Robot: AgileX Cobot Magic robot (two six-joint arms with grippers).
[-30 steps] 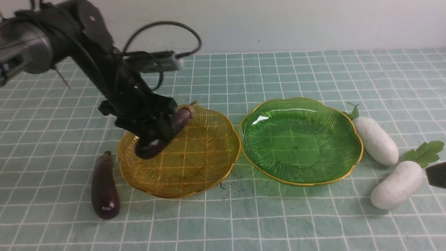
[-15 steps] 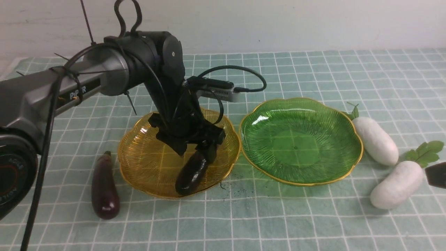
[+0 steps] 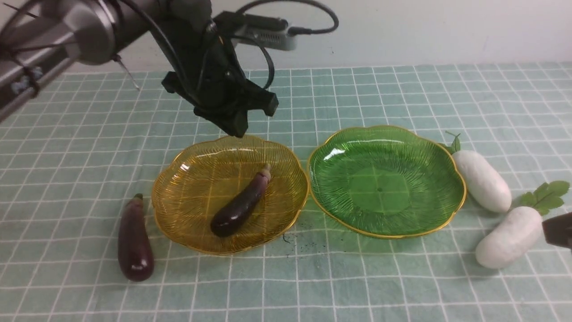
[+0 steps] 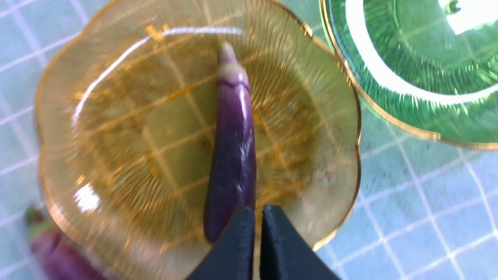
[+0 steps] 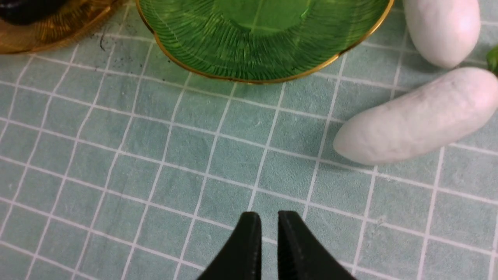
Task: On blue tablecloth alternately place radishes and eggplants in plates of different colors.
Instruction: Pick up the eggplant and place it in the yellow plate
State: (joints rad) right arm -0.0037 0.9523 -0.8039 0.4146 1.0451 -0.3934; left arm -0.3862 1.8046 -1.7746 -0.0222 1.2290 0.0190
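Note:
One eggplant (image 3: pixel 241 206) with a tan cap lies slantwise in the amber plate (image 3: pixel 187 179), free of any grip. My left gripper (image 3: pixel 237 127) hangs shut and empty above that plate's far rim; in the left wrist view its fingertips (image 4: pixel 249 217) meet over the eggplant (image 4: pixel 233 155). The other eggplant (image 3: pixel 134 241) lies on the blue tablecloth (image 3: pixel 357 277) left of the amber plate. The green plate (image 3: pixel 384 179) holds nothing. Two white radishes (image 3: pixel 482 179) (image 3: pixel 509 237) lie right of it. My right gripper (image 5: pixel 264 217), shut and empty, hovers near the nearer radish (image 5: pixel 416 116).
A white wall runs along the back of the cloth. Dark specks mark the cloth between the two plates (image 3: pixel 304 243). The left arm's cable and wrist camera (image 3: pixel 263 31) stand high over the back left.
The left gripper carried the eggplant over the amber plate, let it go there, rose toward the back and shut. The right gripper has barely moved.

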